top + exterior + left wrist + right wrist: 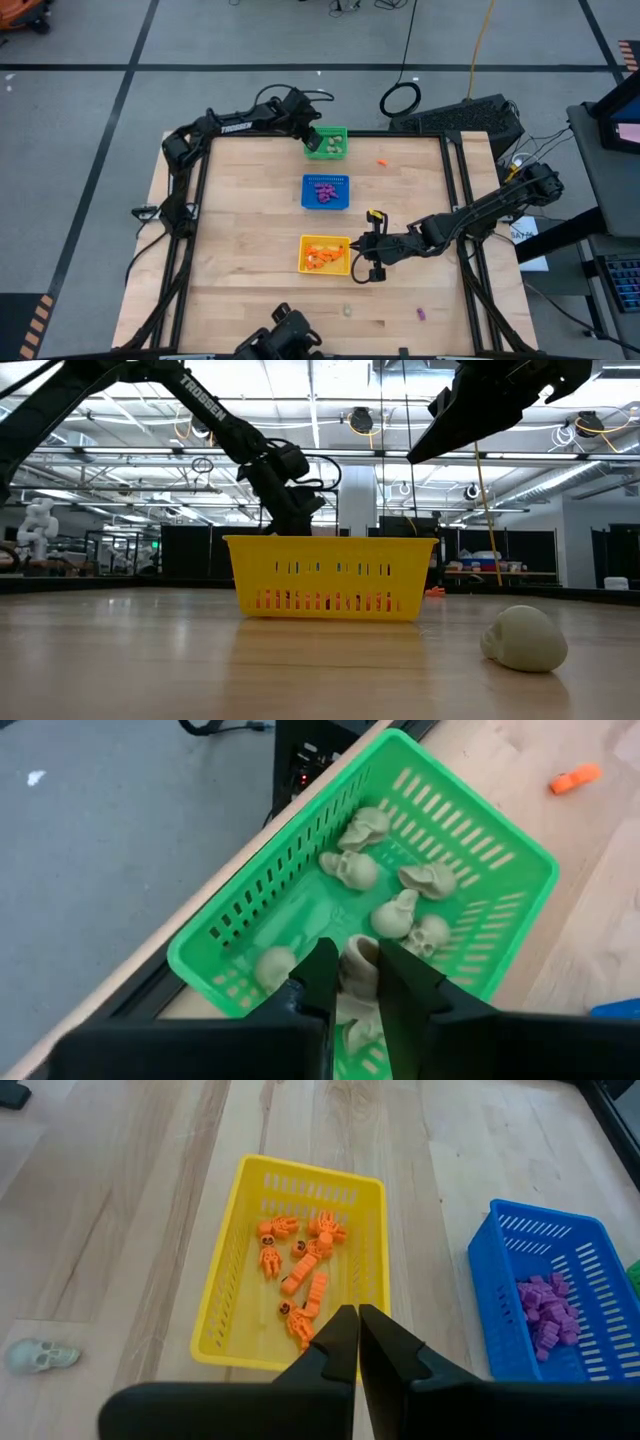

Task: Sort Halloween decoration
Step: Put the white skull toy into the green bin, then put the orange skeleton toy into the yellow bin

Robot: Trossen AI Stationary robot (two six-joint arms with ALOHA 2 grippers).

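My left gripper hangs over the green basket at the table's far edge and is nearly shut and empty. Several pale skulls lie in that basket. My right gripper is shut and empty, just above the right wall of the yellow basket, which holds several orange skeleton trinkets. The blue basket holds purple trinkets. Loose on the table lie a pale skull, an orange piece and a purple piece. My left gripper has a pale skull just beyond its two fingers, which hold nothing. The fingers come from above, slanting down into the green basket. The skull lies in the basket; whether it rests on the floor does not show.
The three baskets stand in a row down the table's middle, green far, blue in the middle, yellow near. A black frame edges the wooden table. The loose skull lies near the front edge, in front of the yellow basket.
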